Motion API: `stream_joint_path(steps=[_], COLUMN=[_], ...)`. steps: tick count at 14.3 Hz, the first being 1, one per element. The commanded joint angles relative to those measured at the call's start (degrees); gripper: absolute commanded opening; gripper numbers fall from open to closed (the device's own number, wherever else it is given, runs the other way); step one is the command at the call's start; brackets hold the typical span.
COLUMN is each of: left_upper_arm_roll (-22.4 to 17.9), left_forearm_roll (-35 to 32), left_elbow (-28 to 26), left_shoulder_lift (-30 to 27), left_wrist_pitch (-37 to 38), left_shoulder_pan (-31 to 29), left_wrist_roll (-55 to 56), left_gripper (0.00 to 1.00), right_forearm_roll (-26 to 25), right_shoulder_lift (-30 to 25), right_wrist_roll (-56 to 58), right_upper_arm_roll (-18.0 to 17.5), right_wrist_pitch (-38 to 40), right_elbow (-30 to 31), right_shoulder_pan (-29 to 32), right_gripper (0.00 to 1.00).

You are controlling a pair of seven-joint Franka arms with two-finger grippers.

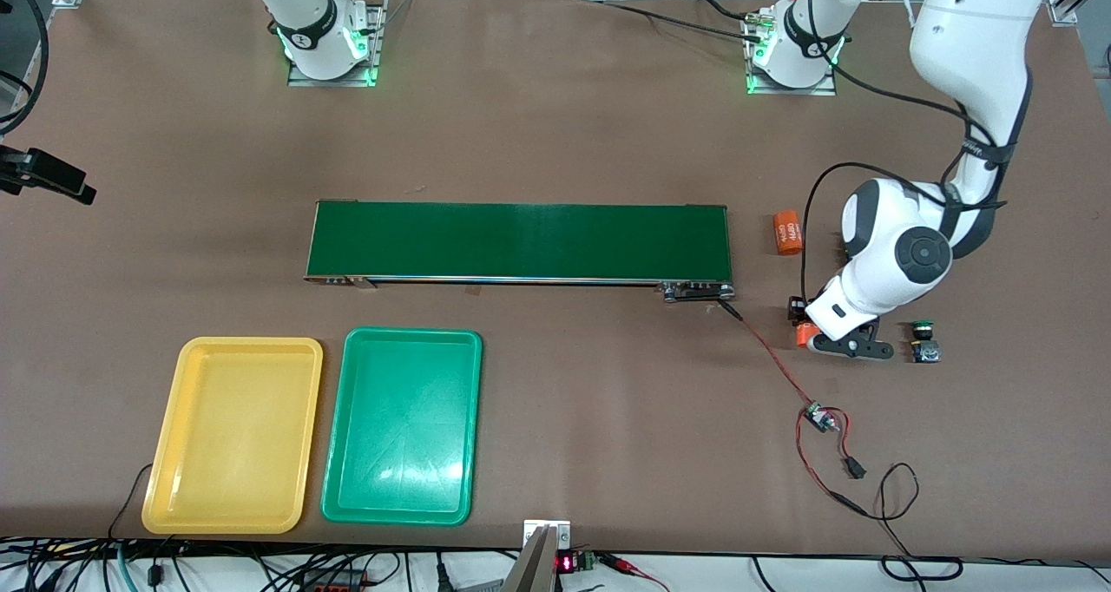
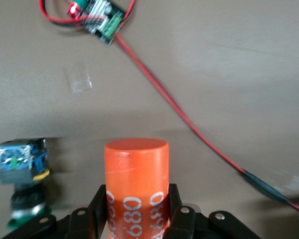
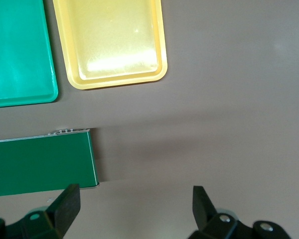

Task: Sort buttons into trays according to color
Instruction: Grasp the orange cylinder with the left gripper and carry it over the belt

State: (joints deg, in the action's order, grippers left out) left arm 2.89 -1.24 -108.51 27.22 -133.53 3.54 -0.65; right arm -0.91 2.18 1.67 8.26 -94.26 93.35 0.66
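Pinching an orange cylinder (image 2: 136, 174) right now, that's the left gripper (image 2: 136, 209): its two black fingers (image 2: 100, 204) press on either side of the can, the one with white "4680" lettering on it, not a button at all. In the front view the left gripper (image 1: 811, 336) sits low at the table near the left arm's end, and only a bit of that orange cylinder (image 1: 805, 335) peeks out from under the wrist. The arm comes from its base, arcs high, then folds sharply down at the elbow, so the hand points at the tabletop.

Just beside the gripper, toward the left arm's end of the table, is a green-capped button (image 1: 923, 325). The left wrist view shows one lying switch (image 2: 21, 174) close to the can, green cap at its lower end. A second orange can (image 1: 788, 232) lies near the end of the dark green conveyor belt (image 1: 519, 241). A little circuit board (image 1: 816, 415) with red wires sits nearer the front camera.

The right gripper (image 3: 134, 206) is spread wide, holding nothing, waiting up well beyond the belt's other end. The yellow tray (image 1: 234, 436) and green tray (image 1: 404, 427) lie side by side, both with nothing in them.
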Motion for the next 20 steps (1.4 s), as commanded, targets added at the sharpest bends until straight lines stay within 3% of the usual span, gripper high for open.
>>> stream_joint_path(steps=[1,4,10,17,19,20], left_upper_arm_roll=[2.9,9.2,20.3,27.3,27.3,27.3], left_forearm_roll=[-1.0,-0.4,-0.5,-0.9,-1.0,-1.0], left_elbow=[8.0,13.0,11.8,1.9,1.6,1.6], left_shoulder_lift=[-2.4,-2.4,0.1,0.1,0.5,0.6], left_wrist_pitch=[13.3,23.0,21.8,14.4,14.2,13.9], left_shoulder_pan=[-0.1,0.0,0.3,0.1,-0.3,-0.5], left_wrist_roll=[-4.9,-16.0,-36.5,-46.5,-46.5,-46.5], left_gripper=[0.18,0.17,0.16,0.16,0.26,0.54], right_forearm_roll=[-0.2,-0.1,-0.1,-0.1,-0.2,-0.2], right_shoulder_lift=[-0.8,-0.8,-0.8,-0.8,-0.8,-0.8], right_wrist_roll=[0.7,0.7,0.7,0.8,0.8,0.8], right_upper_arm_roll=[-0.4,-0.4,-0.4,-0.4,-0.5,-0.5], right_wrist_pitch=[-0.7,-0.8,-1.1,-1.1,-1.0,-1.1], right_elbow=[0.8,0.7,0.8,0.8,0.9,0.9], right_shoulder_pan=[0.2,0.1,0.1,0.1,0.0,0.0], right_gripper=[1.00,1.00,1.00,1.00,1.00,1.00])
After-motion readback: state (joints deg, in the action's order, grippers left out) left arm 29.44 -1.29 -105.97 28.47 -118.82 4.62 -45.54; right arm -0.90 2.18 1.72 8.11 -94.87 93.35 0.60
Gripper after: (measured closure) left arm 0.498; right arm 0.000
